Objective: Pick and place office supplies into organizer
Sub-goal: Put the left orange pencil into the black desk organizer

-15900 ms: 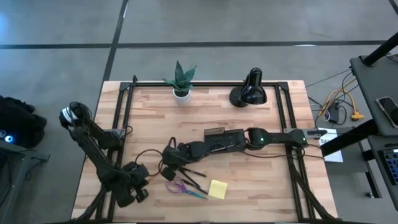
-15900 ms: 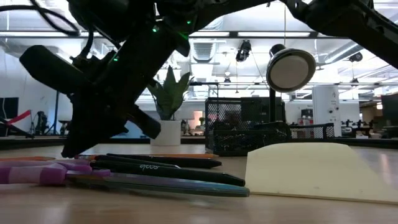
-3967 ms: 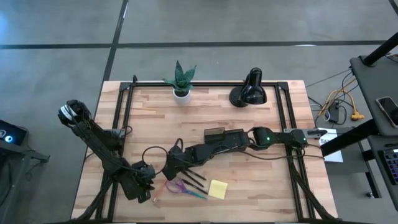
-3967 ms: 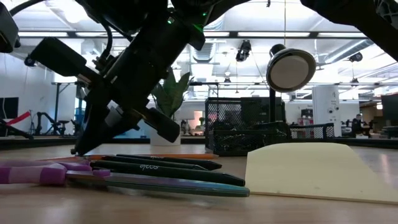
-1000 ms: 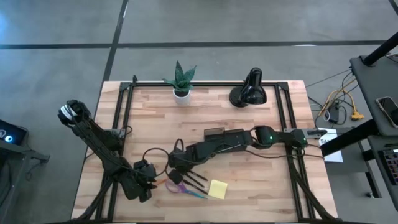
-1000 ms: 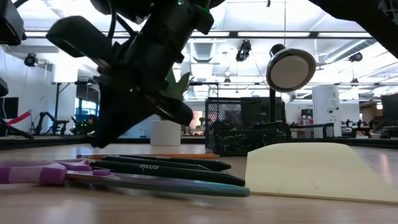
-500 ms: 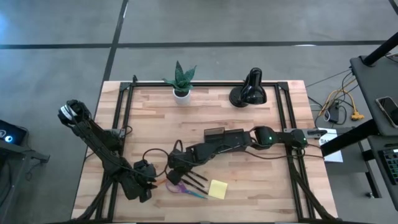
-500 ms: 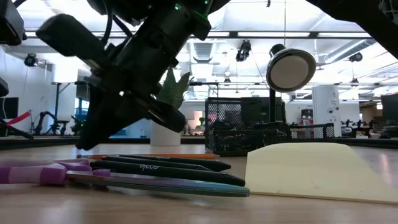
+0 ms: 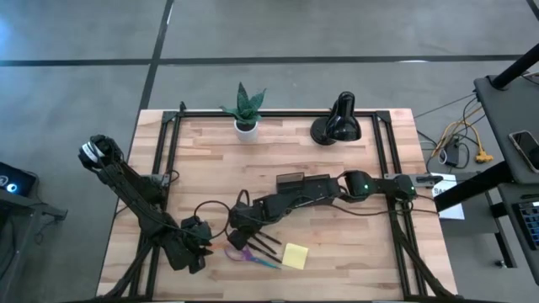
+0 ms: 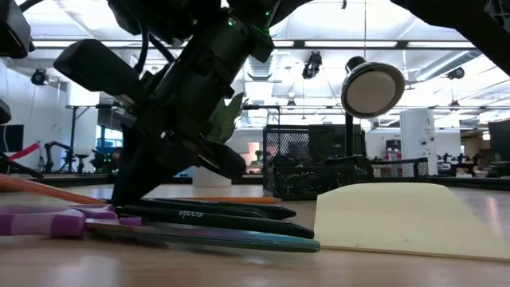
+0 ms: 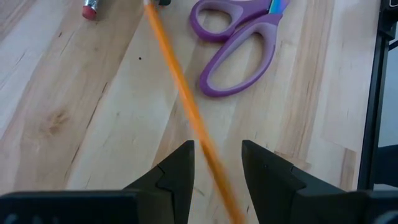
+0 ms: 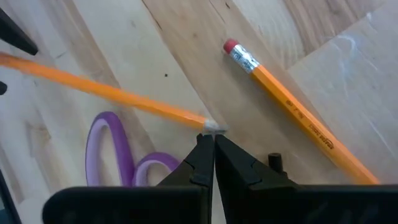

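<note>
Two end effectors are sharing one orange pencil at the lower left of the high view.
The left end effector (image 11: 214, 180) is part open, with the pencil (image 11: 180, 93) between its fingers; the right end effector (image 12: 210, 149), clenched, is pinching its far tip. A second pencil (image 12: 292, 112) is lying diagonally on the tabletop (image 9: 337, 252) near the purple scissors (image 9: 246, 253).

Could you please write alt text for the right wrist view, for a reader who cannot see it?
The right gripper, shut, pinches the tip of a thin orange pencil that slants away over the pale wooden table. A second orange pencil with a red eraser lies beside it, and the purple scissor handles lie below the held pencil.
</note>
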You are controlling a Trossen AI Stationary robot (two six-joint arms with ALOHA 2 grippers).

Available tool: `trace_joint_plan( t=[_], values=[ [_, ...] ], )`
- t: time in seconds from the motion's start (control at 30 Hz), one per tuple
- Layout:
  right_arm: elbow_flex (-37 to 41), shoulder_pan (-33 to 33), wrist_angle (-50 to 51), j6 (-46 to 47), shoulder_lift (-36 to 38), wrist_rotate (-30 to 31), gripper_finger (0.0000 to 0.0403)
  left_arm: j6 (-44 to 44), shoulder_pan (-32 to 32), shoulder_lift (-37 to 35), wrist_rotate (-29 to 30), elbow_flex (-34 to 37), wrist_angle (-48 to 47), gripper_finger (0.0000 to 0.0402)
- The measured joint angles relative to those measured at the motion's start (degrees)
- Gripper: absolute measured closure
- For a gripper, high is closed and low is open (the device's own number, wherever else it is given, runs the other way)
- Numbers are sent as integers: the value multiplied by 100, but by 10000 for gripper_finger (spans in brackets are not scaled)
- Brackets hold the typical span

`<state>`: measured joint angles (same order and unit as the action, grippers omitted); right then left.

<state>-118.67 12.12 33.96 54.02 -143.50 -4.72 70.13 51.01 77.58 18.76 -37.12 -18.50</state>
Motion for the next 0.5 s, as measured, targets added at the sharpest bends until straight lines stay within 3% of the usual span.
trace_joint_plan(
  t=[0.5],
  values=[
    [-271, -2, -35, -242, 61, 21, 394, -3, 2, 0, 0, 0, -2, 285]
  ],
)
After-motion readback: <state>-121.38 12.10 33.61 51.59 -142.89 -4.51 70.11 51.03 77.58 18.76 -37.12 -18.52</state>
